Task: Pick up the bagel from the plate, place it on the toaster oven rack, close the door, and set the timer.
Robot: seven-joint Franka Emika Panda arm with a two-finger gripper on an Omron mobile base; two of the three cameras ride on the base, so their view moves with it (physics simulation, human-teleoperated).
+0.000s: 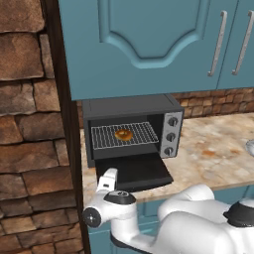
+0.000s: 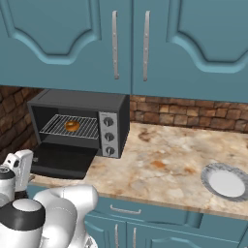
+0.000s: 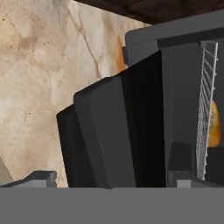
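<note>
The bagel lies on the toaster oven rack inside the black oven. In the rolled hand view the rack stands on edge with the bagel behind it. The door hangs open, folded down over the counter. My gripper is open, low at the door's front left corner, with nothing held. The timer is the lowest knob. The plate sits bare at the right.
Teal cabinets with silver handles hang over the oven. A stone wall closes off the left side. The marbled counter stretches right of the oven. My white arm fills the foreground below the counter edge.
</note>
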